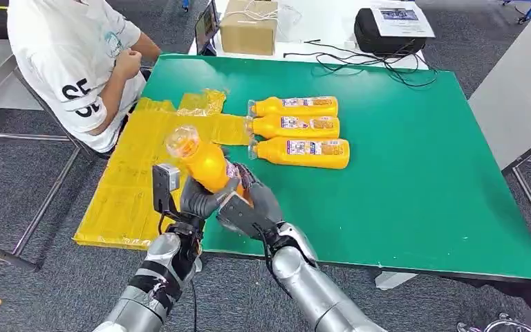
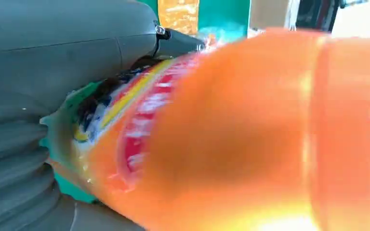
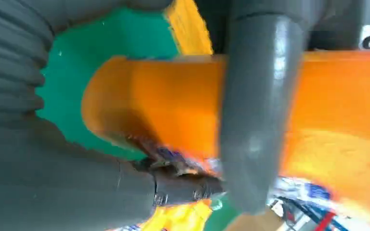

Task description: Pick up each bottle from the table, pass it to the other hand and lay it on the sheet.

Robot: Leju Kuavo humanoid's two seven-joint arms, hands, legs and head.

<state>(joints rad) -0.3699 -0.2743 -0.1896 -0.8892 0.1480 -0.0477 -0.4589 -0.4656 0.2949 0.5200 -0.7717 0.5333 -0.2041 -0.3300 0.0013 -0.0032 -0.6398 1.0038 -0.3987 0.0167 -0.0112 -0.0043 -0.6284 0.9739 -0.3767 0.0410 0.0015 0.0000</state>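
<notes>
So the green table (image 1: 415, 207) takes up most of the head view, with the yellow sheet (image 1: 135, 180) draped over its edge at about 9 o'clock. A seated person (image 1: 76, 62) is up at 11 o'clock right beside the sheet, so I'd say that elbow is the main thing to stay clear of on the swing over. A cardboard box (image 1: 249, 26) and a black case (image 1: 387, 31) sit at 12 to 1 o'clock past the far edge, well out of the way.

Three more bottles (image 1: 303, 131) lie side by side mid-table, touching each other, caps pointing at the sheet.

The held bottle (image 1: 204, 162) is in the air above the sheet's near edge, tilted, cap end up toward 11 o'clock. Only the left hand is wrapped around its lower body, fingers closed on it; the right hand is beside it, opening to let go.

My guess is it's full of juice, so fairly heavy, with smooth plastic and a glossy label that could slide. Walls probably give a bit if squeezed. The mid-body looks like the best grip spot, not the narrow neck, and it'll likely roll once laid down.
</notes>
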